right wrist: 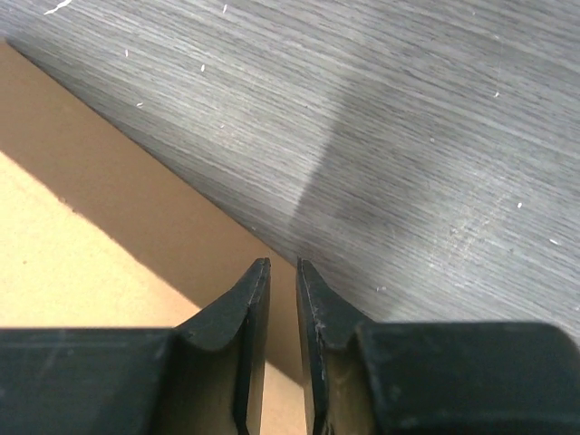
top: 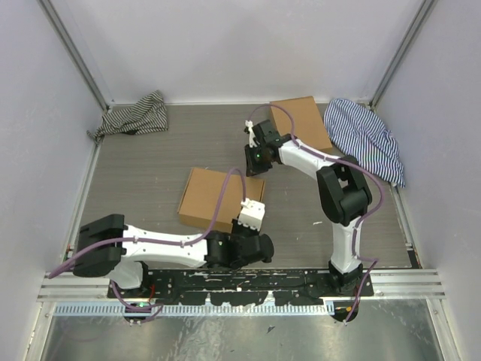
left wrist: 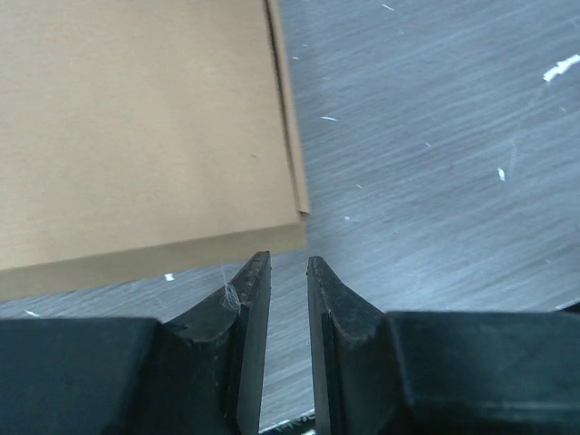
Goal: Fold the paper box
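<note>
The left gripper (left wrist: 288, 263) fills the bottom of its wrist view. Its black fingers (left wrist: 254, 304) stand a narrow slit apart with nothing between them, only grey table (left wrist: 435, 181) showing in the gap. Just past the tips lies the box (left wrist: 136, 118). It is flat, shallow and closed, and a seam runs down the right edge of its top. Its near right corner sits right in front of the right fingertip. I cannot tell whether they touch.

The right gripper (right wrist: 283, 265) is likewise parted by a thin slit and grips nothing. Its tips hang over a brown cardboard edge with a lit top and a shadowed side wall. That view does not tell which carton it is.

From above, the box sits mid-table, a little left of centre, with the left arm lying low along the near edge and reaching up to its near right corner. The right arm bends over to a spot just beyond the box's far right corner. A far box (top: 301, 120) lies by the back wall, touching a blue striped cloth (top: 368, 139). A dark striped cloth (top: 135, 116) is bunched in the far left corner.
</note>
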Tool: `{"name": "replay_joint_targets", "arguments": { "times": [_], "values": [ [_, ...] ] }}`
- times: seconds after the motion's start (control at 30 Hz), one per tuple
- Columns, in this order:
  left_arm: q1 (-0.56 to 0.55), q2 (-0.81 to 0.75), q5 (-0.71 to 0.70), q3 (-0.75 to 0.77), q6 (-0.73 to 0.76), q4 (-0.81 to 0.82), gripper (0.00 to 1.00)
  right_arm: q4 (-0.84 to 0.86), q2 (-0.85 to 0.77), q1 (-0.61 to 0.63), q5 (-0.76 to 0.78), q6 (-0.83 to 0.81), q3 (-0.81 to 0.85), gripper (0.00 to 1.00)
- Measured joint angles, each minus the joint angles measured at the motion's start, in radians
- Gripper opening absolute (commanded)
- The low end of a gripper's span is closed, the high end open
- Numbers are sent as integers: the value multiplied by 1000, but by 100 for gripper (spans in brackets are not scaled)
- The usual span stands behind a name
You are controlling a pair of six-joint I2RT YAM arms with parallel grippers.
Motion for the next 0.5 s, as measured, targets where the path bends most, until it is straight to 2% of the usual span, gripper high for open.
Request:
{"name": "replay_joint_targets", "arguments": {
  "times": [0.13, 0.2, 0.33, 0.43, 0.5],
  "values": [
    [-42, 34, -2, 45, -6, -20, 30, -19, -28, 1, 20, 0, 1, 26],
    [-56, 32, -13, 58, -21, -47, 30, -19, -45, 1, 34, 0, -1, 29],
    [-58, -28, -59, 55, -53, -136, 51, -7, -121, -3, 77, 1, -53, 40],
    [-55, -151, -122, 51, -62, -229, 67, 10, -217, -8, 118, 6, -121, 54],
    [-43, -245, -158, 53, -63, -298, 85, 41, -295, -11, 145, 16, -179, 64]
  ]
}}
